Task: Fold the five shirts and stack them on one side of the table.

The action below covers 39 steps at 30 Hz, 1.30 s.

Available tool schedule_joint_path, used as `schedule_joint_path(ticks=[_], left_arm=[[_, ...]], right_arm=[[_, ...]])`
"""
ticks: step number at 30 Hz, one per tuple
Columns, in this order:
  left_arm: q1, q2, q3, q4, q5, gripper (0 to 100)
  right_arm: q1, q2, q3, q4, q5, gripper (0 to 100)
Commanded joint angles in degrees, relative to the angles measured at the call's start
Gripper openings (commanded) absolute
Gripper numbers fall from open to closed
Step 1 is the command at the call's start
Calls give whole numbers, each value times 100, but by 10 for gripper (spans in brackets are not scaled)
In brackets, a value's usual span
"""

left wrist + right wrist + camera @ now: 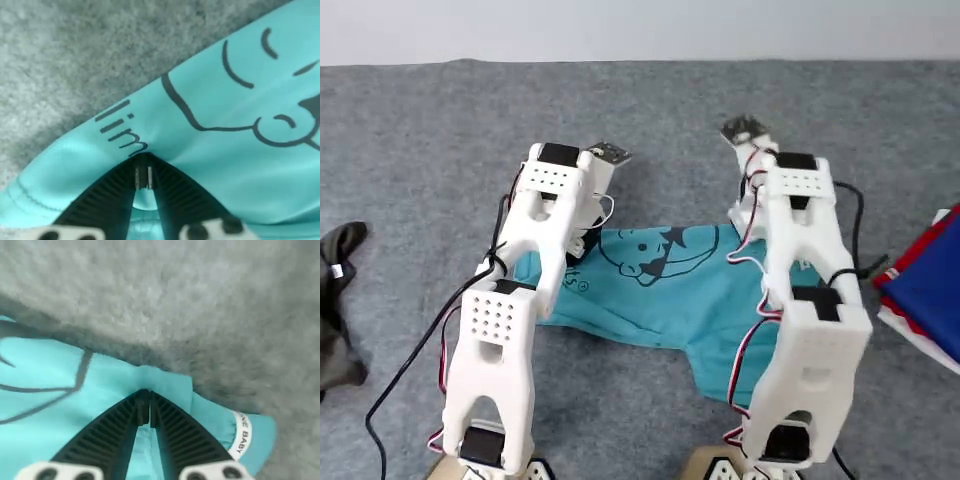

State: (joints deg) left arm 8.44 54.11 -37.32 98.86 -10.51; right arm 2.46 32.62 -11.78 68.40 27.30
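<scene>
- From above: a turquoise short-sleeved knit shirt (660,290) with a dark line-drawn print, spread mostly flat on the grey felt-like worktop (420,120), partly under the two white arms.
- Left arm (535,250) over the lettered side of the print, right arm (800,260) over the far edge on the other side.
- Well apart at one edge of the worktop, a crumpled dark garment (340,300); at the opposite edge, a folded blue, red and white pile (925,285).
- Looks light and limp, with no stiffness of its own, so likely to sag between two holds and drag a little on the fuzzy surface.
- At the left wrist: left arm's jaws clenched tip to tip on a small pinch of the turquoise cloth, just beside the dark lettering (120,130).
- Soft creases around the pinch, which suggests thin, yielding fabric that gathers easily.
- Stitched hem (25,197) near the grey surface: probably a firmer place to take hold than the single layer, being doubled.
- At the right wrist: right arm's jaws likewise clamped on the shirt, right at its border where the cloth meets the worktop, near a small white sewn label (243,432).
- Seems a sound spot, since an edge gives the ribbed pads something to bite.
- Not fragile and hardly slippery.
- Main risk, as a judgement: uneven lifting, leaving the fold line crooked or the loose sleeve bunched underneath.
- Best kept level at both holds and low over the surface.
</scene>
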Motion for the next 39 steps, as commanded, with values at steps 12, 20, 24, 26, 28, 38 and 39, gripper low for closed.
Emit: schedule_joint_path(ticks=[12,20,24,26,28,38,39], left_arm=[[53,229,-602,158,35,6],[149,-492,-1103,167,264,6],[246,-976,-1103,167,264,28],[273,-1169,-1103,167,264,47],[264,-1301,-1103,167,264,62],[-114,-2391,136,176,97,36],[-114,-2593,576,176,-70,14]], right_arm=[[796,-1112,-519,875,-44,10],[567,-2132,-519,1376,-44,10],[462,-2457,-519,1842,-53,10],[391,-2571,-519,2070,-53,10],[382,-2642,-519,2185,-53,10],[611,-2703,-527,2756,-44,10],[690,-2712,-536,2853,-44,10]])
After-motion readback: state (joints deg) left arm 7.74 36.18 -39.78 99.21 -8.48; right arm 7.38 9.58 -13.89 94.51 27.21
